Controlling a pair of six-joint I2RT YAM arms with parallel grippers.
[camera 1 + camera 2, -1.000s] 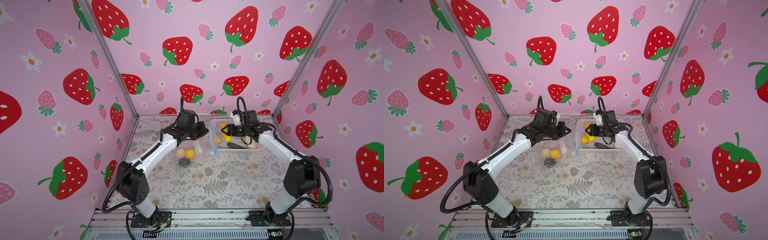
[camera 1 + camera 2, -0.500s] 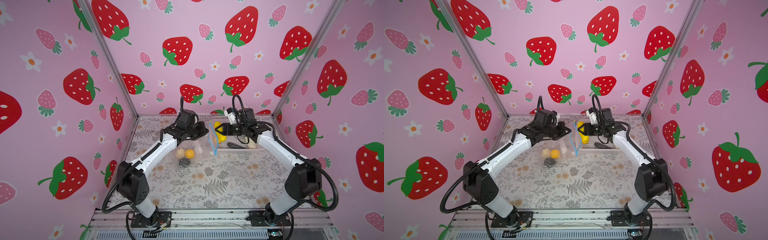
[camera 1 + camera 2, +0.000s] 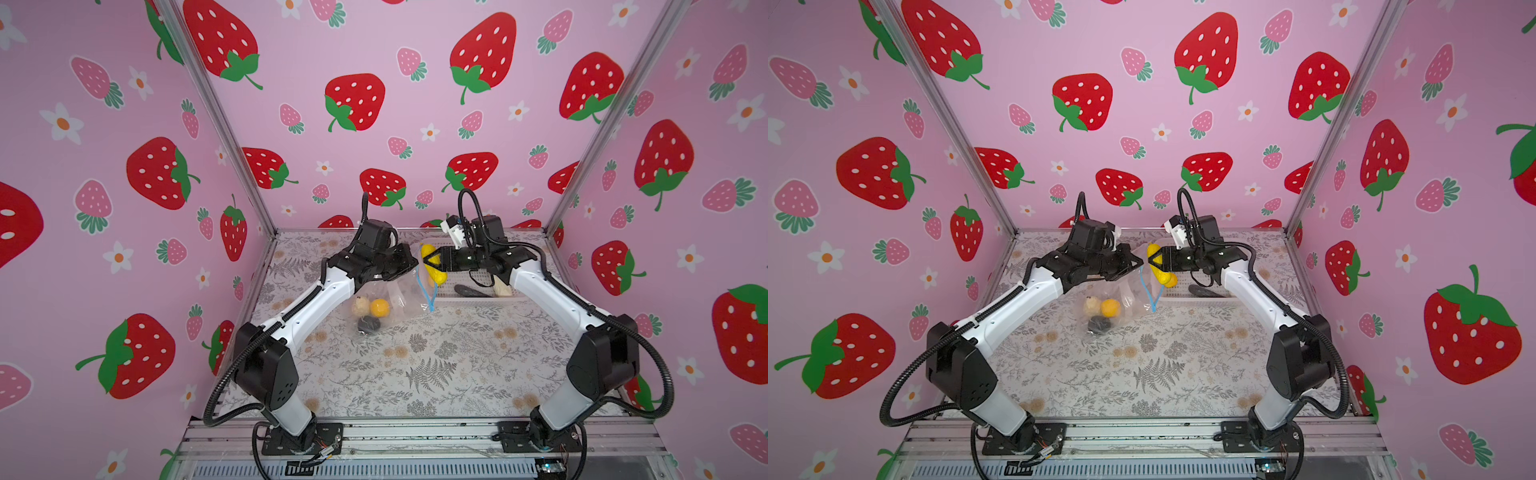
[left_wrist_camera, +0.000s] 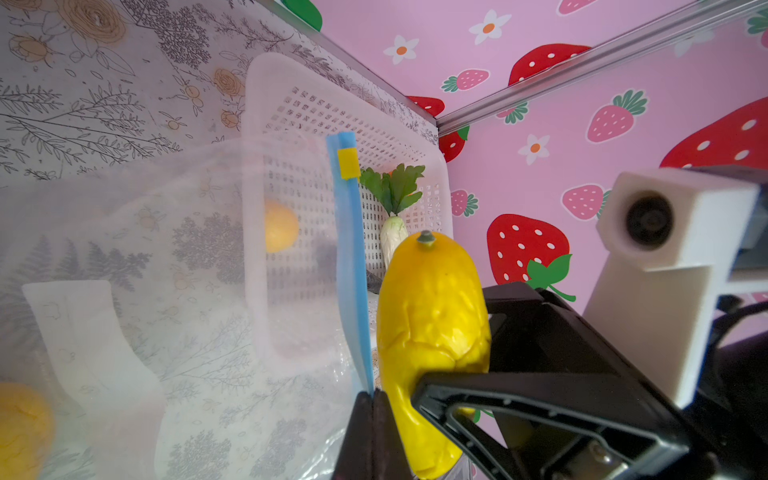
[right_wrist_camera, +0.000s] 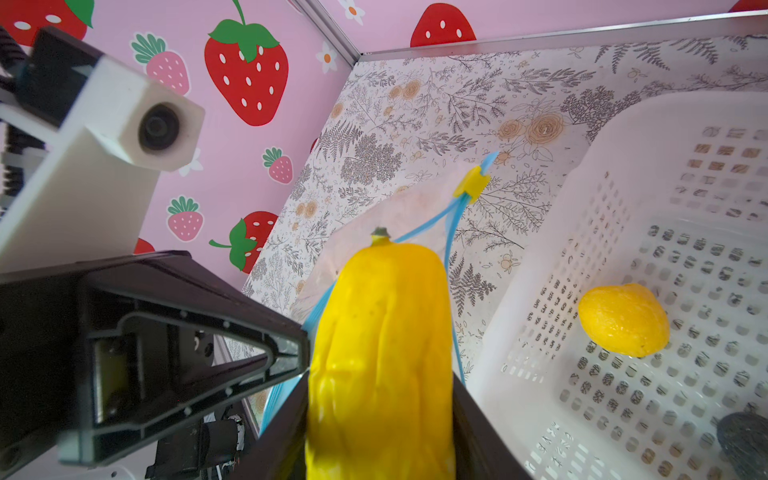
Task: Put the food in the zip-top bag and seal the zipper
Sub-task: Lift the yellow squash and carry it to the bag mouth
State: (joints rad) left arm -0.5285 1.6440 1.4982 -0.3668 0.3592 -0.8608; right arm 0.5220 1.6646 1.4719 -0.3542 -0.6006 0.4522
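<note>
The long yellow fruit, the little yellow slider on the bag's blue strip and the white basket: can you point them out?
long yellow fruit (image 4: 432, 332): left wrist view, middle of its body.
yellow slider (image 4: 347, 163): left wrist view, its flat face.
white basket (image 5: 540, 291): right wrist view, perforated side wall.

Backdrop here is pretty loud: pink walls (image 3: 395, 37) on the left, right and far sides, covered in big red strawberries, smaller pink ones and little white flowers. Bare aluminium posts (image 3: 226, 137) run up the two far corners. The table (image 3: 415, 374) has a grey fern-and-flower print with a few tan blooms. A white perforated basket (image 3: 473, 298) sits on it at the far side, right of the middle, close to the far wall. A metal rail (image 3: 415, 434) runs along the near edge.
</note>
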